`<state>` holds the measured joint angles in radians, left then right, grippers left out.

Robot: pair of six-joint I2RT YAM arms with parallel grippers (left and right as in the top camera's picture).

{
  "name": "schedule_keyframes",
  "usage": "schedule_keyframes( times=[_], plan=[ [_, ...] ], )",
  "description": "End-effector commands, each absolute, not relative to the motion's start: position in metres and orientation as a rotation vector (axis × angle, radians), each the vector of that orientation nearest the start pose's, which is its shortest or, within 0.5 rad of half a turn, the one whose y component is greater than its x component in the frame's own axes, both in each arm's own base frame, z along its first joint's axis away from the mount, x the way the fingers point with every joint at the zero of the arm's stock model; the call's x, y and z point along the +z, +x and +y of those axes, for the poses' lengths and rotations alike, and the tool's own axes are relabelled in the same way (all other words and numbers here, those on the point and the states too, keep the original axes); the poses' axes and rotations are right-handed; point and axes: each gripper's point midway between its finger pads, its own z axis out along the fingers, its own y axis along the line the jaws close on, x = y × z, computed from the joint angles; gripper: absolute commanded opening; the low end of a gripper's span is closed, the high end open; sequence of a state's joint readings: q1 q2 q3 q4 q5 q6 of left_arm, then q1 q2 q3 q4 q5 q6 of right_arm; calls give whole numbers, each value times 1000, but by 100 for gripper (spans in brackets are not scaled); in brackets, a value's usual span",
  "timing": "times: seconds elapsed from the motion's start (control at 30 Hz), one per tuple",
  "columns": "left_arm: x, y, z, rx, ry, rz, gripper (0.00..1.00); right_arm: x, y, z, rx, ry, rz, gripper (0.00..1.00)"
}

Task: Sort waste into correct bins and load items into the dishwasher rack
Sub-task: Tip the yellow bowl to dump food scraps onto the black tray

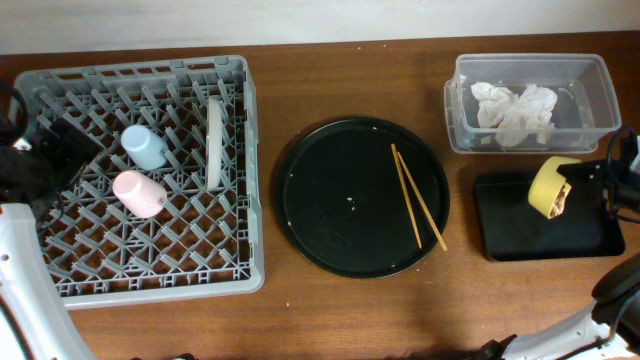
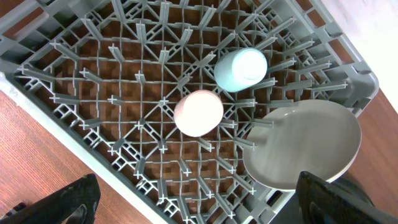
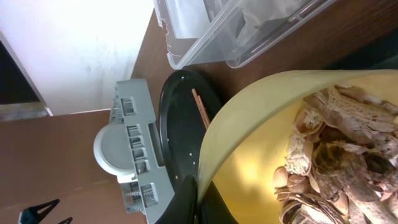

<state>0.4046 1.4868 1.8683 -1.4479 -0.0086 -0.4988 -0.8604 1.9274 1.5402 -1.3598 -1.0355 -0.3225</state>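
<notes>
Two cups (image 1: 139,192) (image 1: 146,147) sit in the rack (image 1: 150,280) at the surface's left edge, the left gripper's (image 2: 199,208) jaws open above. The right gripper's (image 1: 580,186) jaws clamp the yellow bowl (image 1: 548,186).

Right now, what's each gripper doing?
Left gripper: open, empty, above the rack.
Right gripper: closed on the bowl, tilted over the rectangular tray.

Left end effector (image 2: 196,193) agape; right one (image 1: 580,182) grips bowl (image 1: 545,186).
</notes>
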Motion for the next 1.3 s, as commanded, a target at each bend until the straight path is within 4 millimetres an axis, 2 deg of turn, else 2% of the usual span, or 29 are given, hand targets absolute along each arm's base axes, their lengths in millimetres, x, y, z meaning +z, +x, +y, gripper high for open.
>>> schedule_keyframes(
  times=[0.0, 0.17, 0.3, 0.43, 0.7, 0.77, 0.87, 0.93, 0.97, 1.03, 1.07, 1.17, 1.27],
  plan=[
    [310, 295, 130, -14, -1166, 2357, 99, 173, 332, -152, 1287, 720, 2239, 4],
    [310, 295, 130, -14, -1166, 2357, 99, 176, 333, -152, 1301, 724, 2222, 4],
    [310, 295, 130, -14, -1166, 2357, 99, 191, 338, -147, 1391, 724, 2123, 4],
    [310, 295, 130, -14, -1166, 2357, 99, 189, 337, -146, 1392, 735, 2135, 4],
    [310, 295, 130, -14, -1166, 2358, 99, 188, 331, -166, 1336, 737, 2097, 4],
    [310, 295, 130, -14, -1166, 2358, 99, 183, 333, -169, 1311, 722, 2099, 4],
    [310, 295, 130, -14, -1166, 2358, 99, 177, 331, -166, 1366, 792, 2081, 4],
    [310, 295, 130, -14, -1166, 2358, 99, 168, 332, -166, 1326, 735, 2099, 4],
    [310, 295, 130, -14, -1166, 2357, 99, 160, 332, -168, 1312, 765, 2118, 4],
    [310, 295, 130, -14, -1166, 2358, 99, 142, 329, -174, 1351, 986, 2137, 4],
    [310, 295, 130, -14, -1166, 2358, 99, 144, 330, -173, 1396, 1002, 2102, 4],
    [310, 295, 130, -14, -1166, 2357, 99, 157, 334, -168, 1443, 882, 2016, 4],
    [310, 295, 130, -14, -1166, 2358, 99, 163, 335, -167, 1475, 884, 1983, 4]
  ],
)
